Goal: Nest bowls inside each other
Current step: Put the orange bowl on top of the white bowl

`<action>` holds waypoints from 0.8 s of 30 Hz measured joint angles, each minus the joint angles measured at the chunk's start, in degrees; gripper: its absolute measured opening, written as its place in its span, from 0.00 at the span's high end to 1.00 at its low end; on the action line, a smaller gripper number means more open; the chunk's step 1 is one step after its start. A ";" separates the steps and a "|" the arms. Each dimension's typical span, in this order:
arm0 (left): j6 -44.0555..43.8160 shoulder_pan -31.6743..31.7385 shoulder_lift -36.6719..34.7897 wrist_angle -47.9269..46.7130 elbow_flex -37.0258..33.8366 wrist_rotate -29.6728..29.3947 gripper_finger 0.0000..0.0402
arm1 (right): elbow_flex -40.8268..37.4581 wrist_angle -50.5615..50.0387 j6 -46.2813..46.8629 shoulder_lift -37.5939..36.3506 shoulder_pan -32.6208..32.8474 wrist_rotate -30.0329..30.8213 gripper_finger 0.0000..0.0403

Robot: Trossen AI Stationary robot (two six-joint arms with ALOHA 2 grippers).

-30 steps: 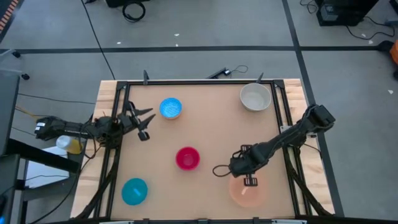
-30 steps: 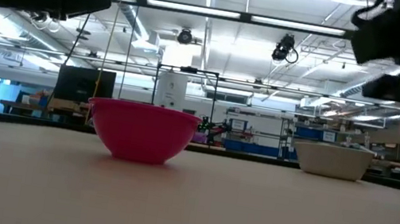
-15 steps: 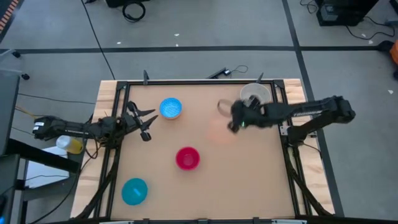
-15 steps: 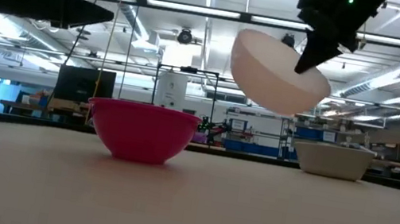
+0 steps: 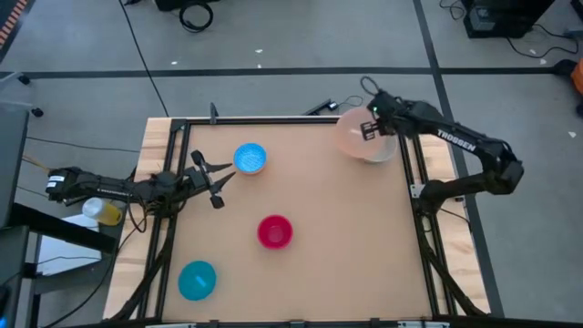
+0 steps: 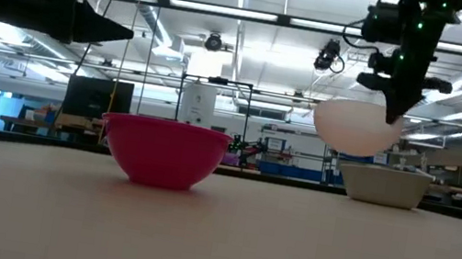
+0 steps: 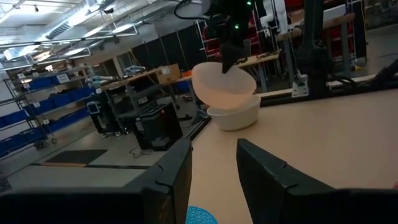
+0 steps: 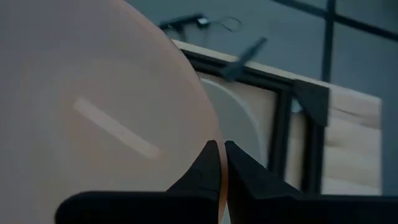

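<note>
Up at the table's far right corner, the right gripper [image 5: 369,131] is pinched tight on the rim of the peach-orange bowl [image 5: 351,137], holding it in the air just above the grey-white bowl [image 6: 383,184], which sits on the table with nothing visible inside it. The left gripper [image 5: 217,184] hovers near the left edge with its fingers [image 7: 264,171] parted and nothing between them, just beside the light blue bowl [image 5: 250,158]. The magenta-red bowl [image 5: 274,231] stands near the middle of the brown table [image 5: 310,273], the teal bowl [image 5: 197,280] toward the near left corner; both look empty. Beyond lies a workshop with shelving [image 7: 37,106] and ceiling strip lights [image 6: 231,11].
</note>
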 joint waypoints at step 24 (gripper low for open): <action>-2.04 0.00 0.22 -1.40 0.00 -0.02 0.68 | -0.81 -5.09 -8.09 6.53 -5.88 1.92 0.66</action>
